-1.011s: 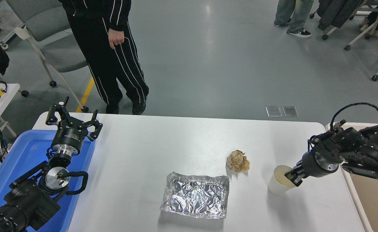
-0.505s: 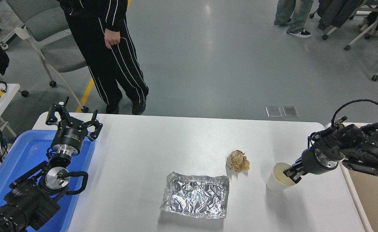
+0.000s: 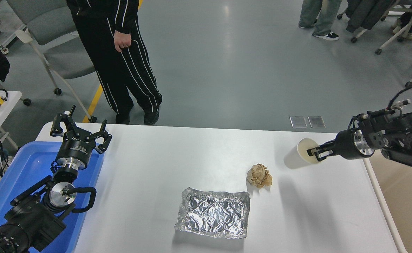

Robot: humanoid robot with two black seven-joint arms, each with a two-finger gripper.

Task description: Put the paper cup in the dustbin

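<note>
The white paper cup (image 3: 295, 157) hangs tilted in the air above the table's right part, its cream inside facing right. My right gripper (image 3: 314, 152) is shut on the cup's rim and holds it well above the table. The beige dustbin (image 3: 407, 196) stands off the table's right edge, and only its left part shows, below and to the right of the cup. My left gripper (image 3: 79, 131) is parked open at the lower left, above the blue tub.
A crumpled brown paper ball (image 3: 259, 175) lies left of and below the cup. A silver foil tray (image 3: 213, 213) sits near the table's front. A blue tub (image 3: 16, 182) stands at the left edge. A person (image 3: 118, 52) stands beyond the far left side.
My right gripper has lifted the cup off the table and carried it up and away from me. The cup has tilted further onto its side. The left arm has not moved.
</note>
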